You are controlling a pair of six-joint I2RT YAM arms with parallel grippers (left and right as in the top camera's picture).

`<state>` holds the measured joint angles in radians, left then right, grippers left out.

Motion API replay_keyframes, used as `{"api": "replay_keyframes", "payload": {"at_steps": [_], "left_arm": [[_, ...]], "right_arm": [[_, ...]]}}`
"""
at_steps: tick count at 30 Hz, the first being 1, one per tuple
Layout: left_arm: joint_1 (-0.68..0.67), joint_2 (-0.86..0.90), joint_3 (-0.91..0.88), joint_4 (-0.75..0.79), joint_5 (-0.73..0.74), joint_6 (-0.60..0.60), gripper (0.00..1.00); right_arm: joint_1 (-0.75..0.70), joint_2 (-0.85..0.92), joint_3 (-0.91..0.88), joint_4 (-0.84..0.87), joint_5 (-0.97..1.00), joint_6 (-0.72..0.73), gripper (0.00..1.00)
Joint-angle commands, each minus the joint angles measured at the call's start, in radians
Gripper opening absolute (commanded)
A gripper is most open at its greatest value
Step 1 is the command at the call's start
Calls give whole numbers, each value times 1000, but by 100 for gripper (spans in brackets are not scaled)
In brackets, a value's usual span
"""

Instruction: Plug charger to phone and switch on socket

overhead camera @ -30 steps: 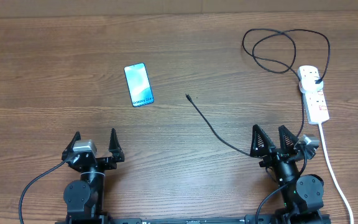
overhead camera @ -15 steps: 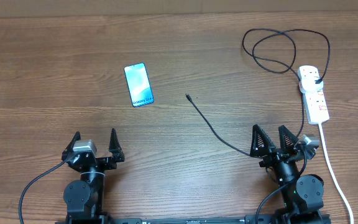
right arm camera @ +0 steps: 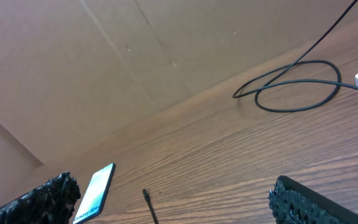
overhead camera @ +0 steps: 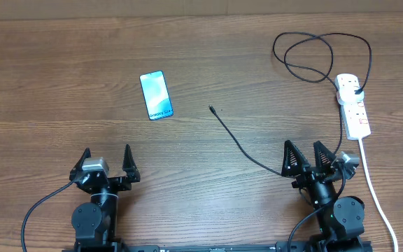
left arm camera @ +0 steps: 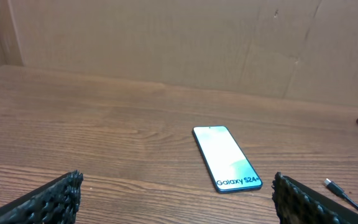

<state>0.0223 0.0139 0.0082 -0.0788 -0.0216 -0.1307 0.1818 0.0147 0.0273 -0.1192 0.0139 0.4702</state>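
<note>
The left arm is folded low at the near edge of the table (overhead camera: 47, 70), its left gripper (overhead camera: 105, 151) pointing up the board with jaws spread wide, holding nothing and touching nothing; its wrist camera shows the two dark ridged fingers (left arm camera: 48, 199) far apart at the bottom corners of the frame. The right arm sits in the same tucked pose, and the right gripper (overhead camera: 303, 147) is likewise parted and empty. Out ahead of the left gripper and a little to its right, the phone (overhead camera: 156, 96) lies flat, screen up and glowing light blue, its lettered end nearer the robot. Well apart from it on the right lies the connector tip (overhead camera: 212, 109) of the charger (overhead camera: 240, 145), unplugged on the bare wood. From there the thin black cable slants down to the base of the right gripper's fingers, then loops loosely at the far right of the table. Its black plug (overhead camera: 355, 88) sits at the far end of the socket (overhead camera: 356, 115), a white strip lying lengthwise to the right of the right gripper. The strip's thick white cord (overhead camera: 373, 183) trails to the near edge. The switches' position is too small to tell.
</note>
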Motion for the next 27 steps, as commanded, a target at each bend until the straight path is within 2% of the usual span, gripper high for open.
{"api": "replay_keyframes", "payload": {"at_steps": [1,22,27], "left_arm": [[3,-9,-3,2,4,7,100],[3,-9,-3,2,3,7,99],[3,-9,-3,1,23,-40,100]], "right_arm": [[-6,-12,-6,10,-2,-7,100],[-6,-12,-6,10,-2,-7,100],[-6,-12,-6,10,-2,-7,100]]}}
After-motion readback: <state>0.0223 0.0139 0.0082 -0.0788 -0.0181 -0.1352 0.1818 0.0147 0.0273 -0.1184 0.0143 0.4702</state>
